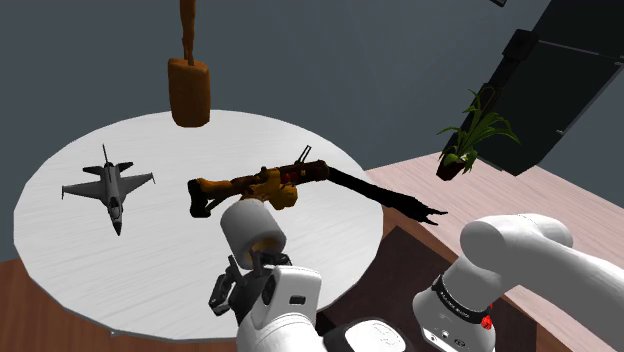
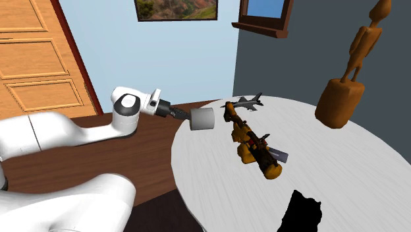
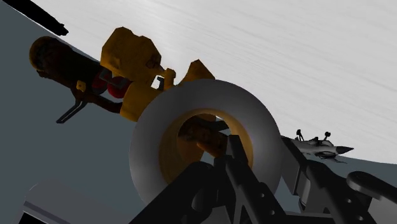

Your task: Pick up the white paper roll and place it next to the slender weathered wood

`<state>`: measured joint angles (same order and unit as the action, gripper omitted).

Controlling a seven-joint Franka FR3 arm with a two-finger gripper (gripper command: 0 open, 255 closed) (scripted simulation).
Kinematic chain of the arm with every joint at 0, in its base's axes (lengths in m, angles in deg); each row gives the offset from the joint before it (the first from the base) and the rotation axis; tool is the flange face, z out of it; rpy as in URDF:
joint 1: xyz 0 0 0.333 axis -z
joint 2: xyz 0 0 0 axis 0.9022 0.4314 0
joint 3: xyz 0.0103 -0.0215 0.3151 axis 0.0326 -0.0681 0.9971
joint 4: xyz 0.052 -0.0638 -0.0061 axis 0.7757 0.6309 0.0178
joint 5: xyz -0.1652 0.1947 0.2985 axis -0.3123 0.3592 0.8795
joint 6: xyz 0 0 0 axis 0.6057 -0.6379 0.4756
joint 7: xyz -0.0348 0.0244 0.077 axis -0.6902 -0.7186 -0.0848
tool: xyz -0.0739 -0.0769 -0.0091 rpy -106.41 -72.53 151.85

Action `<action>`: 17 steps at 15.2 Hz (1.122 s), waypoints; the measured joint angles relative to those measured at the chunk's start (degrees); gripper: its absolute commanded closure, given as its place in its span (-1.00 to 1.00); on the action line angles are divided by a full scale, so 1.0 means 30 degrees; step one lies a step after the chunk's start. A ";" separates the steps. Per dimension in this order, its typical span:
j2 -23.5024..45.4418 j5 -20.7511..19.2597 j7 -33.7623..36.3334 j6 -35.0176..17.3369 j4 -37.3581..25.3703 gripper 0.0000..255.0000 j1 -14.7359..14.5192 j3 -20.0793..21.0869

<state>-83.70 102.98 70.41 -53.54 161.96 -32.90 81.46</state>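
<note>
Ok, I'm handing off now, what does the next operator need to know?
Claw: shut on the white paper roll.
Roll: held up at the edge of the round table, well away from the weathered wood piece lying on it.
Done: pick-up.
Left: set the roll down beside the wood, then release.
</note>
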 measured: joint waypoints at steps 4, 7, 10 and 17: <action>0.0265 -0.0310 -0.0516 0.0298 -0.0067 1.00 -0.0099 -0.0780; 0.0450 -0.0529 -0.0882 0.0510 -0.0135 1.00 -0.0161 -0.1334; 0.0619 -0.0752 -0.1228 0.0782 -0.0192 1.00 -0.0306 -0.1895; 0.1018 -0.1269 -0.2058 0.1372 -0.0498 1.00 -0.0441 -0.3175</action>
<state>-80.64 99.18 64.23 -49.42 160.47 -34.22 71.94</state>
